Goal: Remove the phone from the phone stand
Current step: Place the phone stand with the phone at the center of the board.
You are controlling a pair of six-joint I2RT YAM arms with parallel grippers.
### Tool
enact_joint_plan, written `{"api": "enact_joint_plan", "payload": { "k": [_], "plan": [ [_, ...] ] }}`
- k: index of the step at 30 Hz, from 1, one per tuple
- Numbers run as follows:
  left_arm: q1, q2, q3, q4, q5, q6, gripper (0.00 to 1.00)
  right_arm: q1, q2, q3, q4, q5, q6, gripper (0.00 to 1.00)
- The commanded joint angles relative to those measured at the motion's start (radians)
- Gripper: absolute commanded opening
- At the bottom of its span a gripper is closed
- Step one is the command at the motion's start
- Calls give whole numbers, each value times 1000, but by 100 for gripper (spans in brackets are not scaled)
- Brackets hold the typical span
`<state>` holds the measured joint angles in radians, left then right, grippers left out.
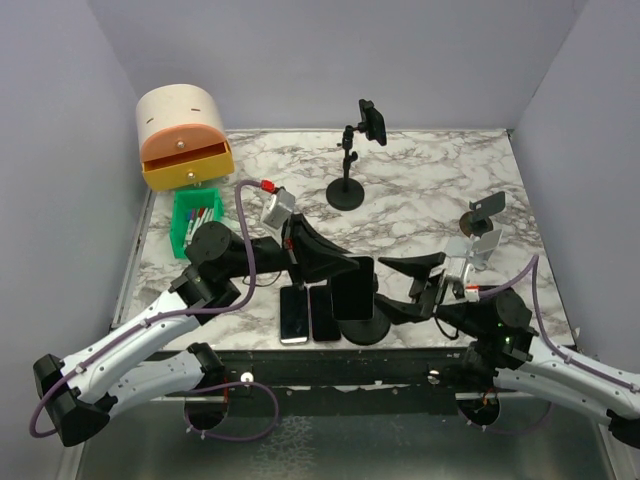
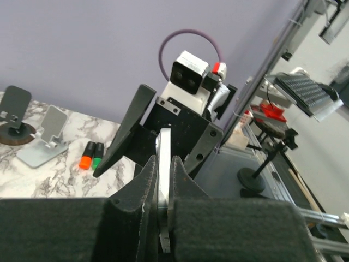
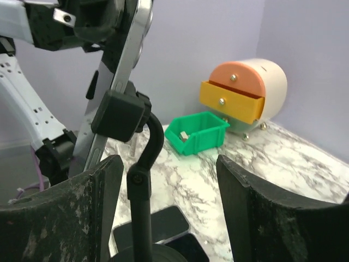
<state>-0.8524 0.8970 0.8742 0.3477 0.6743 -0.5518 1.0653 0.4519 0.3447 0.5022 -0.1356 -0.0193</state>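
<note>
Marbled tabletop (image 1: 430,190) between grey-violet walls carries the phone stand (image 1: 365,328) near its front edge, with the phone (image 1: 352,288) seated in the stand's clamp (image 3: 120,114). Left gripper (image 2: 162,180) is pinched tight on the phone's thin edge, presumably to pull it free, while the right gripper (image 3: 169,174) stands wide around the stand's stem (image 3: 146,185), opening to let go of it

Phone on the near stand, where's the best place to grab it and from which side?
Grip the phone by its upper half, pinching front and back, coming from the left. It stands tilted upright, and the clamp holds it lower down.
</note>
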Motion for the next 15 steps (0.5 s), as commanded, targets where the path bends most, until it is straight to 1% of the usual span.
{"api": "enact_joint_plan", "payload": {
  "k": [1,2,3,4,6,9,13,15],
  "plan": [
    [10,-7,20,116,-300,53,0,15,-35,63,-207,94,32,76],
    [10,-6,22,116,-339,55,0,15,-43,72,-241,157,64,78],
    [9,-4,27,116,-377,53,0,14,-50,83,-267,226,92,83],
    [10,3,31,116,-411,47,0,15,-56,99,-295,297,120,85],
    [9,18,42,116,-472,26,0,15,-62,134,-356,447,195,86],
    [9,52,60,116,-546,-21,0,15,-52,202,-467,624,289,87],
    [10,102,84,116,-612,-92,0,15,-53,278,-615,807,430,89],
    [10,131,94,116,-632,-117,0,15,-71,312,-688,888,530,92]
  ]
}}
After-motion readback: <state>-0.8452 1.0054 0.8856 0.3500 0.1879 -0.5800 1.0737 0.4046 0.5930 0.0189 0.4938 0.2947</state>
